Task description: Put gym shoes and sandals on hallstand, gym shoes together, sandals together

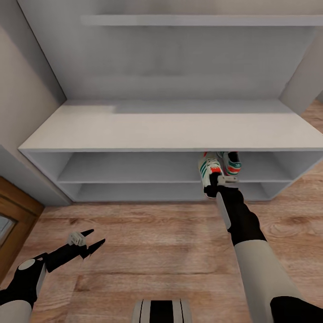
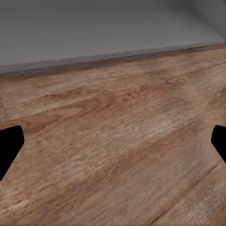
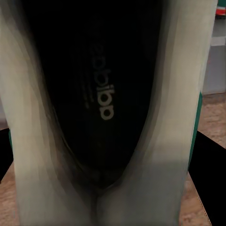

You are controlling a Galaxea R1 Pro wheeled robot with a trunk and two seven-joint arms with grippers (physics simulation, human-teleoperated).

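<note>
The light-grey hallstand [image 1: 170,130] stands straight ahead with a flat top and two open shelves. One cream gym shoe [image 1: 207,169] with green stripes is at the front edge of the upper shelf, held at its heel by my right gripper [image 1: 214,186], which is shut on it. The right wrist view looks straight into this shoe's dark insole [image 3: 94,94]. A second gym shoe [image 1: 232,163] sits on the same shelf, close beside it to the right. My left gripper [image 1: 93,238] hangs open and empty above the corridor floor [image 2: 113,141]. The sandals are out of view.
A wooden door frame [image 1: 13,211] and a grey wall close off the left side. A wall shelf [image 1: 202,20] runs above the hallstand's top. My base [image 1: 161,312] is at the near edge of the plank floor [image 1: 157,242].
</note>
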